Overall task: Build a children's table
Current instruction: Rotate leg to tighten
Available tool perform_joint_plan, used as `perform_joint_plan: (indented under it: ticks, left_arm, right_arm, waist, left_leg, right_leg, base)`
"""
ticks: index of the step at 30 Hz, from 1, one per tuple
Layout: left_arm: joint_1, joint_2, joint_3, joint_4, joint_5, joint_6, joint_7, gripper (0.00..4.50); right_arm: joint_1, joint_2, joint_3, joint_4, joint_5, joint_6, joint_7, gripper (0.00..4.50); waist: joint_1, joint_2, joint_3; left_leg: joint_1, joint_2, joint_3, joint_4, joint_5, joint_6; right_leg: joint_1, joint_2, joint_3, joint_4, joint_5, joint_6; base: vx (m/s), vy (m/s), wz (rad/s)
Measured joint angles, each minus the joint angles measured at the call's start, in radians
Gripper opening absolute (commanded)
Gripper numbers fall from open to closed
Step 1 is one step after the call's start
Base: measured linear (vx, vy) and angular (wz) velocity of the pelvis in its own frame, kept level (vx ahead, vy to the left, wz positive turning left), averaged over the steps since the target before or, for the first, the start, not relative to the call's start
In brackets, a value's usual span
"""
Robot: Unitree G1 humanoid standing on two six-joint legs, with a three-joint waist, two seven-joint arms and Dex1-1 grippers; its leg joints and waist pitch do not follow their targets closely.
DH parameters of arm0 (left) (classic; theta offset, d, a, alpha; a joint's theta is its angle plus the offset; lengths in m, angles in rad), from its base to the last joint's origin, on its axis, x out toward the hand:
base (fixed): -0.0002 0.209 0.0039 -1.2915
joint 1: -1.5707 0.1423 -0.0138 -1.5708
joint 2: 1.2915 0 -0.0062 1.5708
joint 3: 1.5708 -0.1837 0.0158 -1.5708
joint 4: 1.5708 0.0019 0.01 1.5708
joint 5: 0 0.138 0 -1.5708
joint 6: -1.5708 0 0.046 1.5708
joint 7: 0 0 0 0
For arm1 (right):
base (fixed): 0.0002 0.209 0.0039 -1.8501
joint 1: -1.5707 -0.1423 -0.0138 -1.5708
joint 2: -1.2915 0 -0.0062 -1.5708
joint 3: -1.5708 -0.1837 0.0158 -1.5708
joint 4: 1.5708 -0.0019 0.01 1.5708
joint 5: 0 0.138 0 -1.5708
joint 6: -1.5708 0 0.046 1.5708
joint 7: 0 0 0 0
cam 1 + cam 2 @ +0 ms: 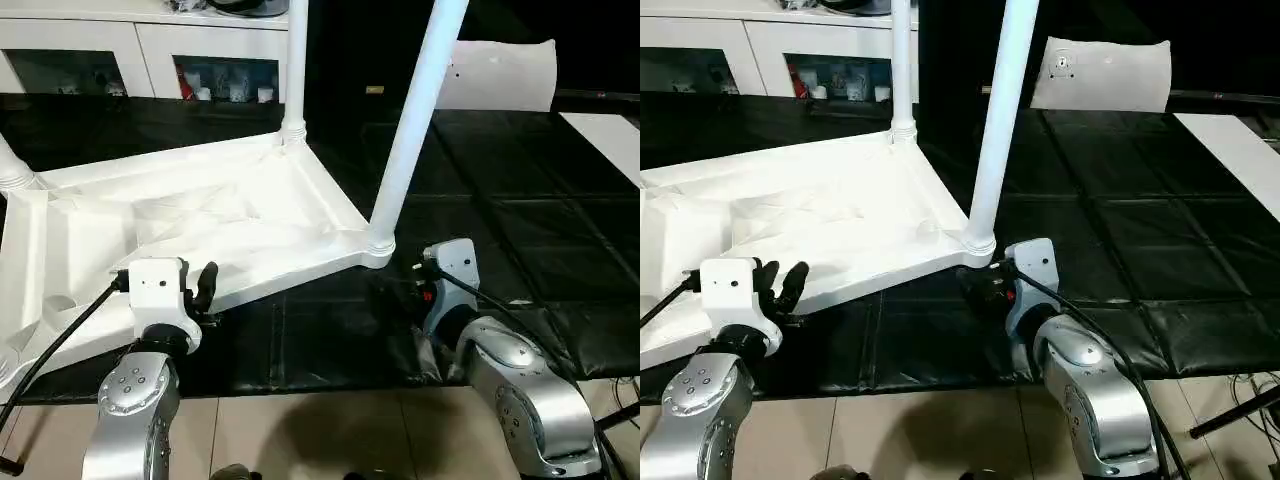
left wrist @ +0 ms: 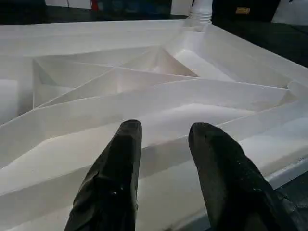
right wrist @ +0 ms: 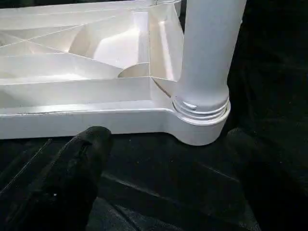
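Note:
The children's table lies upside down on the black mat, its white top point(image 1: 200, 215) showing the ribbed underside. Three white legs stand in corner sockets: one at the back point(image 1: 296, 60), one at the near right corner point(image 1: 412, 120), and one at the left edge point(image 1: 10, 172). My left gripper point(image 2: 163, 149) is open over the top's near rim with nothing between its fingers point(image 1: 207, 280). My right gripper point(image 3: 178, 163) is wide open on the mat, just short of the near right leg's socket point(image 3: 202, 108) and not touching it.
A white glass-door cabinet point(image 1: 150, 50) runs along the back. A flat white sheet with a round fitting point(image 1: 500, 75) lies at the back right, and another white panel point(image 1: 610, 140) at the far right. The black mat point(image 1: 500, 210) ends at tiled floor point(image 1: 300, 430) in front.

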Motion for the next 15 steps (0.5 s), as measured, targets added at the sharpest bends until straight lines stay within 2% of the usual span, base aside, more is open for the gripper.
perform_joint_plan:
  ticks: [15]
  left_arm:
    - [0.000,0.000,0.000,0.000,0.000,0.000,0.000,1.85]
  right_arm:
    - [0.000,0.000,0.000,0.000,0.000,0.000,0.000,4.19]
  waist:
    - [0.000,0.000,0.000]
  left_leg:
    - [0.000,0.000,0.000,0.000,0.000,0.000]
  right_leg:
    - [0.000,0.000,0.000,0.000,0.000,0.000]
  base:
    - [0.000,0.000,0.00]
